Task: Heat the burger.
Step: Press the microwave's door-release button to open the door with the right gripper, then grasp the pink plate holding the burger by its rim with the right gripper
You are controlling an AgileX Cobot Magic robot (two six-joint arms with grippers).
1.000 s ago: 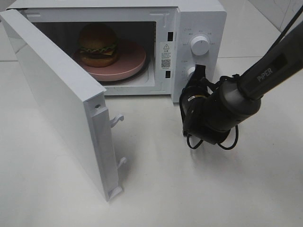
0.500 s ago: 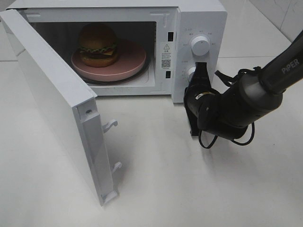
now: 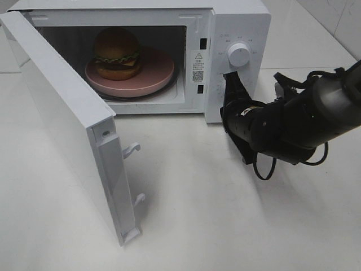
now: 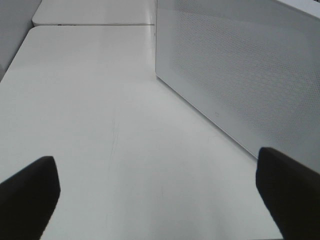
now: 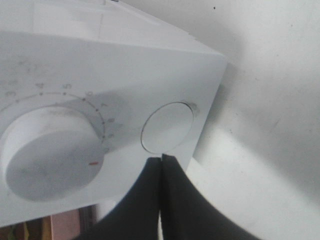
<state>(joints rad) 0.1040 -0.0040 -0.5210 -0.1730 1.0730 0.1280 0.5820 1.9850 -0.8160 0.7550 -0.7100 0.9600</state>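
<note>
The burger sits on a round pink plate inside the open white microwave. My right gripper is shut with nothing held, its tips against the control panel just under the upper knob. In the right wrist view the shut fingertips touch the panel at the rim of a flat round button, beside a numbered knob. My left gripper is open and empty over bare table, out of the exterior view.
The microwave door stands wide open toward the front left, its latch hooks sticking out. Its dotted panel rises just beyond my left gripper. White tabletop spreads in front.
My right arm has swung to the right and its shut tips have risen along the control panel toward the upper knob. The door opened slightly wider early on. The burger has not moved.
</note>
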